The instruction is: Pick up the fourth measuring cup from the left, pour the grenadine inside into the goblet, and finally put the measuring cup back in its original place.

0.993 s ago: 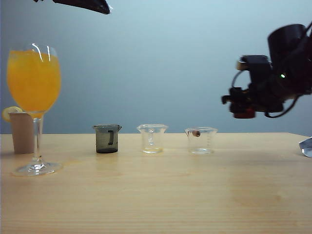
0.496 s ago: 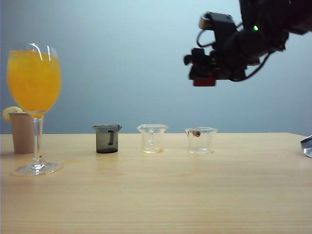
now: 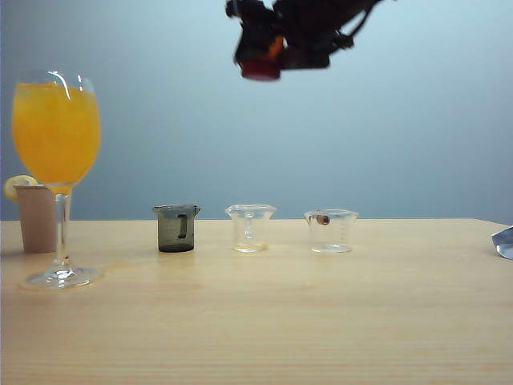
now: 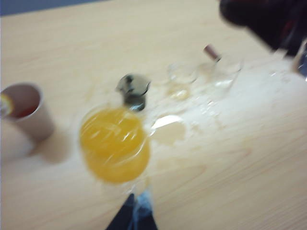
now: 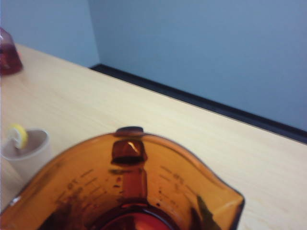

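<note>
Desk [image 3: 321, 321] scene: right gripper [image 3: 260, 68], jaws pinching amber cup [image 5: 124, 191], mid-carry; next: reach goblet [image 3: 56, 136], tip; left gripper's jaws unseen.

Goblet [image 3: 56, 128]: clear glass, bright orange liquid in the bowl. Tumbler [image 3: 36, 216]: beige, with a yellow lemon slice [image 3: 16, 184] at its rim. Smoky grey cup [image 3: 176, 228]: dark translucent grey. 2 clear cups [image 3: 250, 228] [image 3: 330, 231]: colourless. Fourth measuring cup [image 5: 129, 187]: translucent amber-brown, dark red grenadine [image 5: 132, 223] at its bottom. Table [image 3: 264, 321]: light wood grain. Wall [image 3: 321, 144]: pale blue-grey. Right gripper [image 3: 260, 56]: black.
</note>
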`<state>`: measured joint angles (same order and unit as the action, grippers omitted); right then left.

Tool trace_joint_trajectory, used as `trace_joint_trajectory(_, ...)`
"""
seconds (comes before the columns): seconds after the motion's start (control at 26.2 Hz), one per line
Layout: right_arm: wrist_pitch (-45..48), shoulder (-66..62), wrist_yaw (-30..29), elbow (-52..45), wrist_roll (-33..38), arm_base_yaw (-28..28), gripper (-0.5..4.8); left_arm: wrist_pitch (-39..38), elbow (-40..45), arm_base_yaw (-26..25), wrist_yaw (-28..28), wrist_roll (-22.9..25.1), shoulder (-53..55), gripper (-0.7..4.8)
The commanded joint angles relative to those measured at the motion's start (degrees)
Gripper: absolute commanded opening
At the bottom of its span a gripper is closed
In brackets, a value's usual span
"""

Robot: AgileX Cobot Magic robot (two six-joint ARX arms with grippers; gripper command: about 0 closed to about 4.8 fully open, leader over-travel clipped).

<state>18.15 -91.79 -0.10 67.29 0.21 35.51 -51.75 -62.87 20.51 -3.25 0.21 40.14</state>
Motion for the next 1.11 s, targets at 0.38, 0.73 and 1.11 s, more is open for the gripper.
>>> trace_joint_trajectory(0.38,-5.1,-5.4,-1.6,13.9,0.9,6.1,2.41,-5.7,-0.3,0.0,4.6,0.5,-5.3,-0.05)
trace_joint_trajectory(0.73,-9.4,-15.1,-4.7,26.7,0.9,8.5,2.42,2.8,-0.3,-0.2,5.0,3.2,1.3,-0.05)
trace_joint_trajectory(1.11,-11.2,-17.9,-7.8,29.6,-0.7,8.7,2.42,4.7,-0.3,-6.5,0.3,3.9,4.9,-0.05)
